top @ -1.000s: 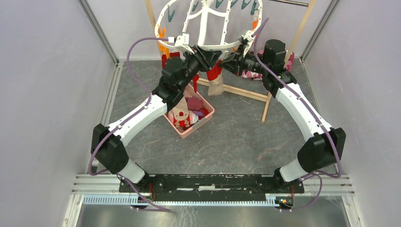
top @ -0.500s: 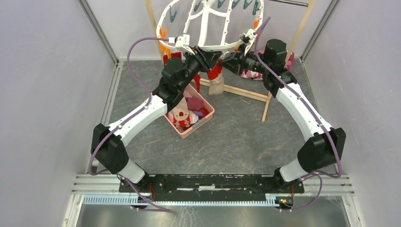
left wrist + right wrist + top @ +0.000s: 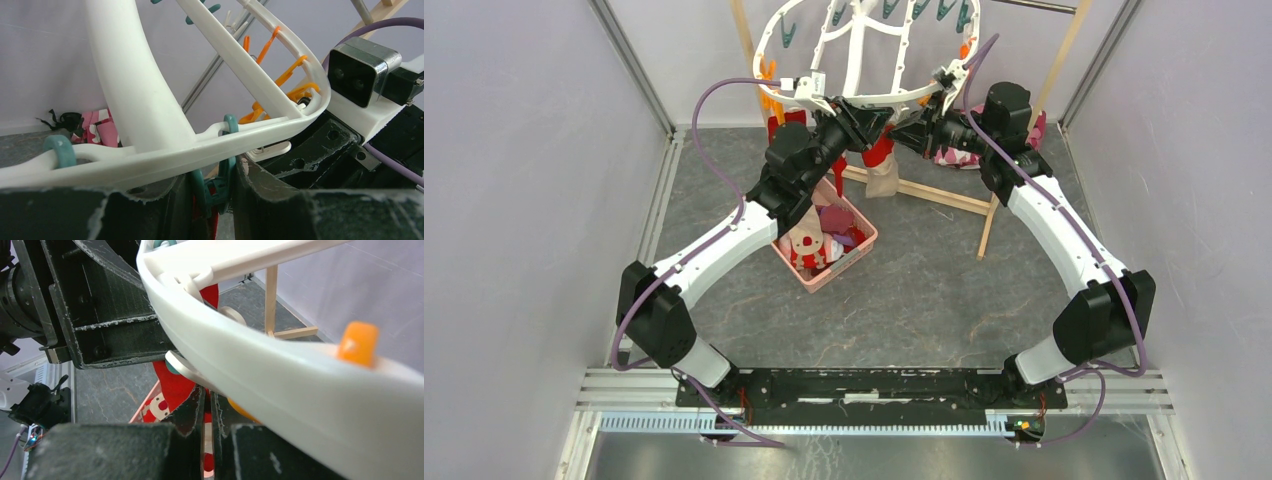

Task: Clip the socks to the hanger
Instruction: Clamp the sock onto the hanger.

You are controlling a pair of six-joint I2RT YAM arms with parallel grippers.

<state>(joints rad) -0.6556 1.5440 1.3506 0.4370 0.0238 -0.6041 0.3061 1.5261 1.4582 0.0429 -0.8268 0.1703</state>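
The hanger hangs over the middle of the table's far edge. Its white oval frame is tilted, with the near rim lowest, and both arms reach that rim from opposite sides. The left gripper comes from the left and a little below, its fingers pointing up and across under the rim. They are closed onto the teal peg that dangles from the rim, one finger on each side of it. The right gripper arrives from the right, tip to tip with the left one, with the rim running diagonally just above its fingers. Its jaws are pressed almost flat together with red fabric showing in the slit, which reads as a pinch on the upper edge of the red sock. That sock hangs straight down between the two grippers, long axis vertical. It sits directly beneath the pinched peg and is somewhat nearer the left gripper. The coming move therefore seems to turn on the short upward gap between the sock's top edge and the peg's mouth. The sock's beige part hangs just below the red one. More socks lie in the pink basket on the table, under the left forearm and well apart from the hanger.
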